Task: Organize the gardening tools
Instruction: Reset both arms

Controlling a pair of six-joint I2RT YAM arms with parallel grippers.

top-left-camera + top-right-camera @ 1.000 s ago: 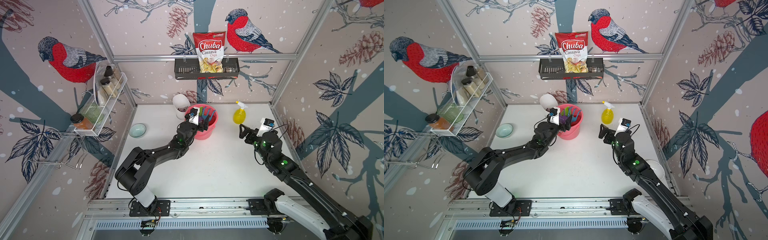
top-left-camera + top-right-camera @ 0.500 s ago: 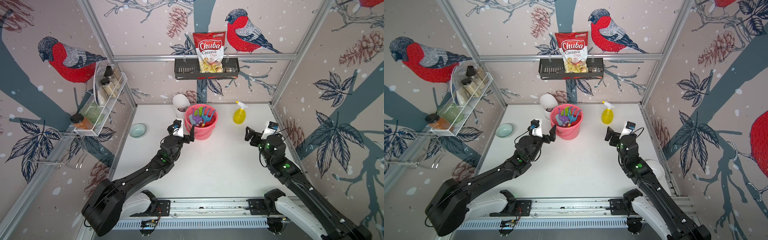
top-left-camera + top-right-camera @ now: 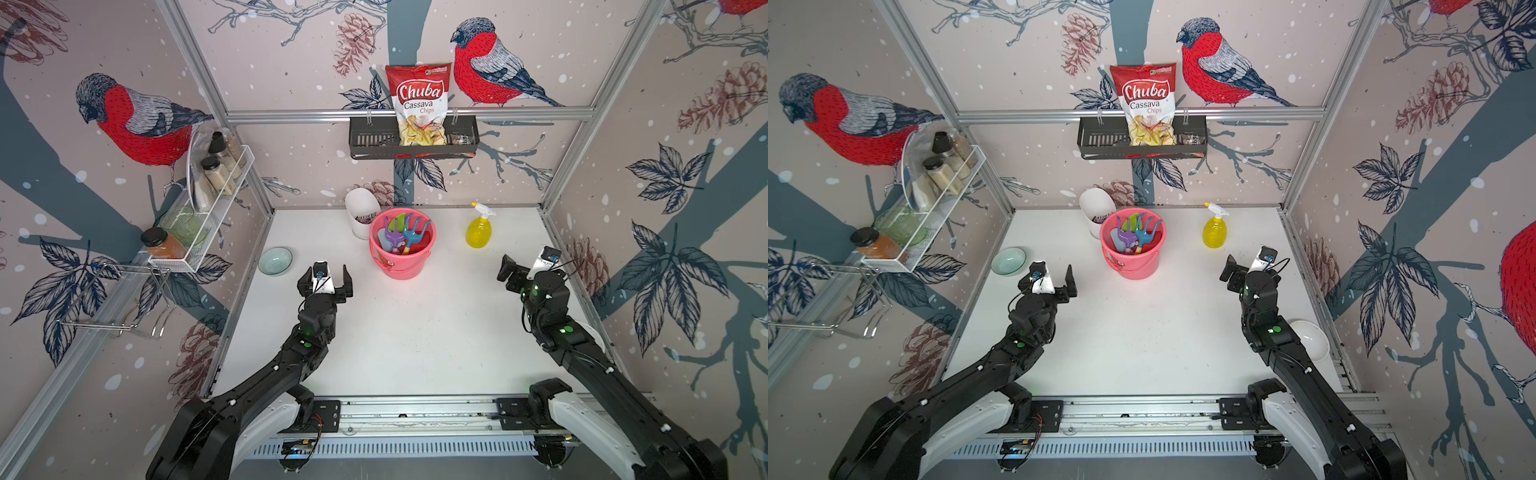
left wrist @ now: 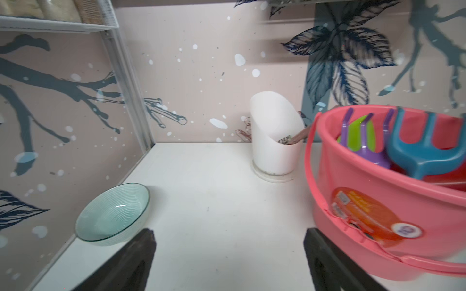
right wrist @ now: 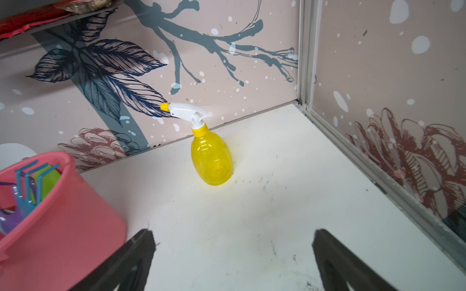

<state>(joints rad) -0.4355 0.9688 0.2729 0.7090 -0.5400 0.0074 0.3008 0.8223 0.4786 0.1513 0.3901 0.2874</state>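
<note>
Black, empty and spread wide, the left hand (image 3: 326, 277) and right hand (image 3: 516, 271) hover over the white counter (image 3: 415, 332); beyond, the purple rake (image 3: 394, 237), blue fork (image 3: 412, 237) and green spade (image 3: 400, 219) stand gathered in the pink bucket (image 3: 399, 270), while the yellow spray bottle (image 3: 478, 233) stands apart near the back, seemingly all that remains unsorted

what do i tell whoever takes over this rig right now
Left gripper: open, empty, beside the bucket.
Right gripper: open, empty, facing the spray bottle.
Done: hand tools stand in the bucket.
Left: spray bottle stands upright on the table, apart from the bucket; probably the last thing to put away.
</note>
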